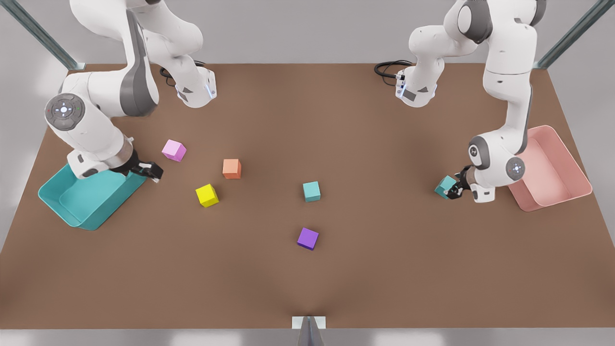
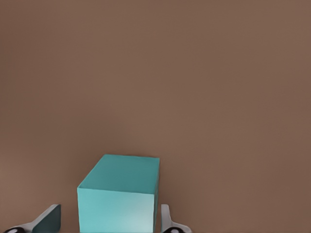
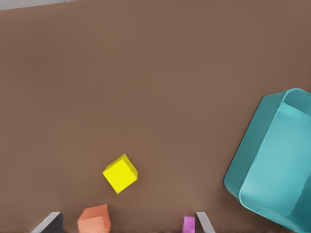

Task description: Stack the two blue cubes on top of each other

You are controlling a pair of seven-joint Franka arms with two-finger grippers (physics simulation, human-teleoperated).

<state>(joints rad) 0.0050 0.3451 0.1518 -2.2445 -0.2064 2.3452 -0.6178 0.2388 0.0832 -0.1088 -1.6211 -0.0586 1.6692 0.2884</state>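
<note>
Left wrist view: tool (image 2: pixel 109 224) straddles cube (image 2: pixel 121 194).

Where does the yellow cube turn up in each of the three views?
Front view: yellow cube lies on the table, toward that picture's left, beside the orange cube.
Left wrist view: not in it.
Right wrist view: yellow cube near the orange cube.
Shared landmark: teal bin.

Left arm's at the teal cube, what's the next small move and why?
Probably shut the left end effector on the teal cube: its fingers straddle the cube with a gap on one side, so it looks ungrasped. Then lift toward the teal bin. The right end effector waits by the teal bin.
</note>
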